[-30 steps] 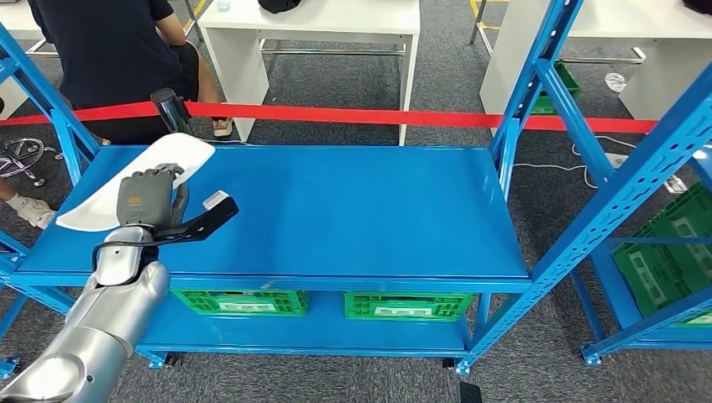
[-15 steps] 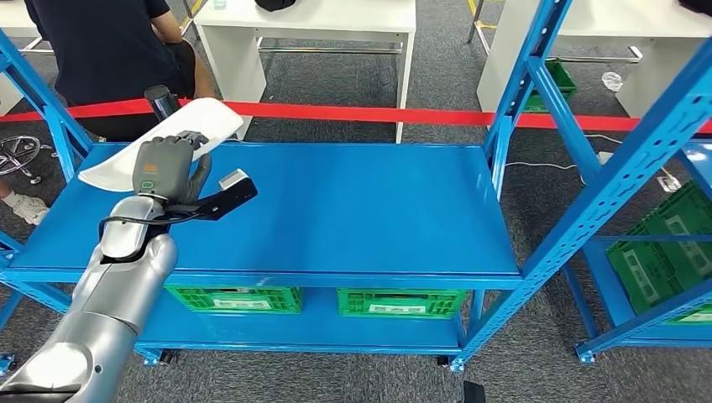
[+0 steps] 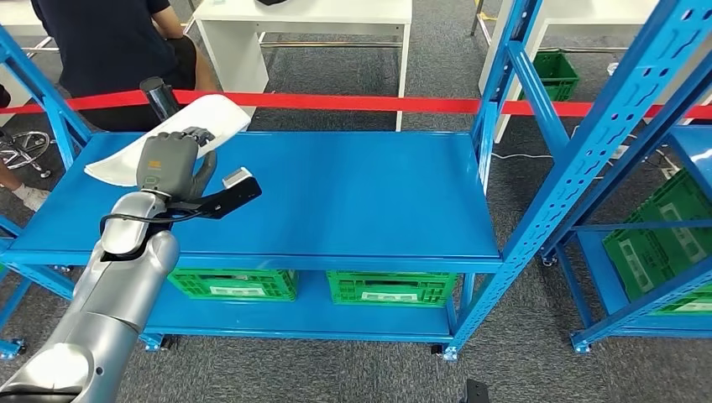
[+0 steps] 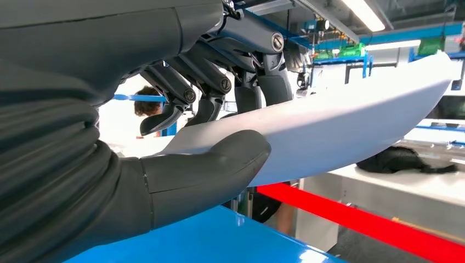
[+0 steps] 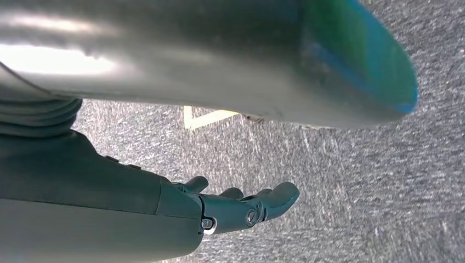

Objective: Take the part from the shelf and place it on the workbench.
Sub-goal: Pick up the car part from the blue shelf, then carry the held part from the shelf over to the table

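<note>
The part (image 3: 172, 134), a long white curved shell, is held clear above the blue shelf (image 3: 336, 201), tilted, its near end lower than its far end. The left hand (image 3: 168, 164) grips it around the middle: in the left wrist view the thumb (image 4: 214, 172) presses the part's (image 4: 340, 126) underside while the dark fingers (image 4: 219, 82) curl over its upper face. Nothing of the part touches the shelf surface.

Beside the left hand, toward the shelf's middle, a black bracket (image 3: 220, 198) projects from the wrist. Under the hand lies the shelf's left portion; below that deck sit two green crates (image 3: 311, 285).

Beyond the hand and part, a red tape (image 3: 369, 103) stretches across, and behind it a person (image 3: 109, 46) in dark clothing sits near a white table (image 3: 336, 34). Blue uprights (image 3: 588, 159) stand well to the right.

The right hand (image 5: 241, 208) hangs over grey carpet (image 5: 356, 181), fingers loosely extended and apart, holding nothing.
</note>
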`<state>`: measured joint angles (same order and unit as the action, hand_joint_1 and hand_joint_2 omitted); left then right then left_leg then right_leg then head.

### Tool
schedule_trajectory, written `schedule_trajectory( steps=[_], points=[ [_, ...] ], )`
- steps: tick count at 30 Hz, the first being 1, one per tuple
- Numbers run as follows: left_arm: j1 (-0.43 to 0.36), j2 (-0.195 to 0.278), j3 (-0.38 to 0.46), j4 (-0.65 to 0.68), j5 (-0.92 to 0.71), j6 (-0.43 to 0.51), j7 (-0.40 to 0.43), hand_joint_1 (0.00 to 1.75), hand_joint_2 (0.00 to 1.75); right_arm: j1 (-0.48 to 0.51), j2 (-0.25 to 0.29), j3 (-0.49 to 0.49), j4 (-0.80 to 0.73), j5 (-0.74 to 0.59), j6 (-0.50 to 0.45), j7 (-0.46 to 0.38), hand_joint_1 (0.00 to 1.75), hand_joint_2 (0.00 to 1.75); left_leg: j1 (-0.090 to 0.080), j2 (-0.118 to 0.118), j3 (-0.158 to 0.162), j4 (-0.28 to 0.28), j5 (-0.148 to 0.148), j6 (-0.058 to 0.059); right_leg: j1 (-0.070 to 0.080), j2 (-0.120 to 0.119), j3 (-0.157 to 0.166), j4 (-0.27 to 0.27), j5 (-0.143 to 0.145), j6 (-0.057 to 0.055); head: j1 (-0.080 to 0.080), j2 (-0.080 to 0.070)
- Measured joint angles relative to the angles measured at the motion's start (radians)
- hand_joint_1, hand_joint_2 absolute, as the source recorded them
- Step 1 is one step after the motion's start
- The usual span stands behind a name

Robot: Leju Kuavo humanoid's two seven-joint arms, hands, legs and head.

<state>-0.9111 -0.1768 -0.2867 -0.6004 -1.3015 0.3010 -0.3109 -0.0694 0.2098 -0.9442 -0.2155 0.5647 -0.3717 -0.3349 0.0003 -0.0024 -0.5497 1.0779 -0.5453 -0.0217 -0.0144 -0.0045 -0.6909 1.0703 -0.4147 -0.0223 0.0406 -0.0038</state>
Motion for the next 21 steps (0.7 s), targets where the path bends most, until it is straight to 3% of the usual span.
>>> schedule_trajectory(
  steps=[1,4,5,7,9,10,11,12,13,15,16,17,19,20,21],
  points=[
    [-0.002,-0.001,-0.001,-0.003,0.003,-0.002,-0.001,1.75,1.75,0.0,0.0,-0.001,0.0,0.0,-0.002,0.0,0.0,0.0,-0.005,0.002,0.017,-0.033,0.006,0.004,-0.001,-0.002,-0.001,-0.003,0.007,0.006,0.0,0.0],
    [-0.003,-0.002,-0.003,-0.004,0.008,-0.008,-0.003,1.75,1.75,0.0,0.001,-0.004,0.0,-0.002,-0.006,-0.002,0.0,0.0,-0.01,0.002,0.012,-0.05,0.031,0.015,-0.006,-0.005,-0.002,-0.015,0.027,0.026,-0.002,0.0],
    [-0.004,-0.002,-0.005,-0.003,0.01,-0.01,-0.003,1.75,1.75,0.0,0.002,-0.006,0.0,-0.004,-0.008,-0.002,0.0,0.0,-0.008,0.003,0.008,-0.056,0.043,0.022,-0.006,-0.004,-0.007,-0.009,0.016,0.032,-0.002,0.0],
    [-0.004,-0.003,-0.011,-0.002,0.011,-0.011,-0.001,1.75,1.75,0.001,0.001,-0.01,0.0,-0.008,-0.01,-0.004,0.0,0.0,-0.004,0.004,-0.009,-0.065,0.072,0.035,-0.007,0.0,-0.032,0.056,-0.057,0.038,0.002,0.0],
    [-0.002,-0.004,-0.017,0.0,0.009,-0.01,0.004,1.75,1.75,0.0,-0.001,-0.012,0.0,-0.01,-0.01,-0.006,0.0,0.0,-0.005,0.004,-0.039,-0.064,0.094,0.041,-0.005,0.002,-0.063,0.177,-0.148,0.042,0.005,0.0],
    [0.0,-0.004,-0.019,0.002,0.007,-0.01,0.006,1.75,1.75,0.0,-0.002,-0.012,0.0,-0.01,-0.01,-0.007,0.0,0.0,-0.005,0.004,-0.054,-0.062,0.104,0.041,-0.005,0.003,-0.068,0.226,-0.168,0.044,0.006,0.0],
    [0.002,-0.004,-0.021,0.005,0.006,-0.009,0.006,1.75,1.75,0.0,-0.003,-0.013,0.0,-0.011,-0.01,-0.008,0.0,0.0,-0.005,0.004,-0.069,-0.058,0.113,0.04,-0.005,0.003,-0.06,0.246,-0.168,0.046,0.006,0.0],
    [0.003,-0.003,-0.023,0.007,0.006,-0.009,0.006,1.75,1.75,0.0,-0.004,-0.013,0.0,-0.011,-0.011,-0.009,0.0,0.0,-0.005,0.004,-0.085,-0.054,0.122,0.038,-0.005,0.003,-0.034,0.232,-0.151,0.046,0.007,0.0],
    [0.003,-0.003,-0.025,0.009,0.006,-0.008,0.006,1.75,1.75,0.0,-0.005,-0.013,0.0,-0.012,-0.012,-0.011,0.0,0.0,-0.004,0.004,-0.1,-0.049,0.13,0.036,-0.005,0.003,0.009,0.184,-0.129,0.046,0.007,0.0],
    [0.002,-0.004,-0.029,0.012,0.01,-0.006,0.006,1.75,1.75,-0.002,-0.007,-0.014,0.0,-0.012,-0.015,-0.014,0.0,0.0,-0.005,0.003,-0.122,-0.037,0.143,0.027,-0.003,0.005,0.1,0.06,-0.119,0.04,0.007,0.0],
    [0.0,-0.004,-0.03,0.013,0.012,-0.006,0.005,1.75,1.75,-0.002,-0.007,-0.015,0.0,-0.012,-0.017,-0.015,0.0,0.0,-0.005,0.003,-0.128,-0.033,0.148,0.021,-0.001,0.006,0.128,0.017,-0.125,0.034,0.008,0.0],
    [-0.002,-0.005,-0.032,0.014,0.015,-0.005,0.004,1.75,1.75,-0.002,-0.008,-0.016,0.0,-0.012,-0.02,-0.016,0.0,0.0,-0.006,0.003,-0.13,-0.031,0.155,0.015,0.001,0.008,0.138,-0.003,-0.131,0.028,0.008,0.0],
    [-0.008,-0.006,-0.035,0.018,0.023,-0.004,0.002,1.75,1.75,-0.002,-0.007,-0.018,0.0,-0.011,-0.028,-0.017,0.0,0.0,-0.006,0.001,-0.132,-0.035,0.169,0.003,0.002,0.007,0.131,-0.01,-0.118,0.013,0.01,0.0],
    [-0.011,-0.005,-0.035,0.02,0.027,-0.003,0.001,1.75,1.75,-0.003,-0.007,-0.019,0.0,-0.011,-0.031,-0.018,0.0,0.0,-0.005,0.001,-0.138,-0.033,0.165,-0.002,0.001,0.005,0.125,-0.012,-0.107,0.005,0.009,0.0],
    [-0.014,-0.004,-0.035,0.023,0.03,-0.002,0.001,1.75,1.75,-0.003,-0.007,-0.019,0.0,-0.011,-0.033,-0.019,0.0,0.0,-0.004,0.0,-0.147,-0.017,0.141,-0.008,-0.002,0.003,0.116,-0.016,-0.095,-0.002,0.008,0.0]
  ],
)
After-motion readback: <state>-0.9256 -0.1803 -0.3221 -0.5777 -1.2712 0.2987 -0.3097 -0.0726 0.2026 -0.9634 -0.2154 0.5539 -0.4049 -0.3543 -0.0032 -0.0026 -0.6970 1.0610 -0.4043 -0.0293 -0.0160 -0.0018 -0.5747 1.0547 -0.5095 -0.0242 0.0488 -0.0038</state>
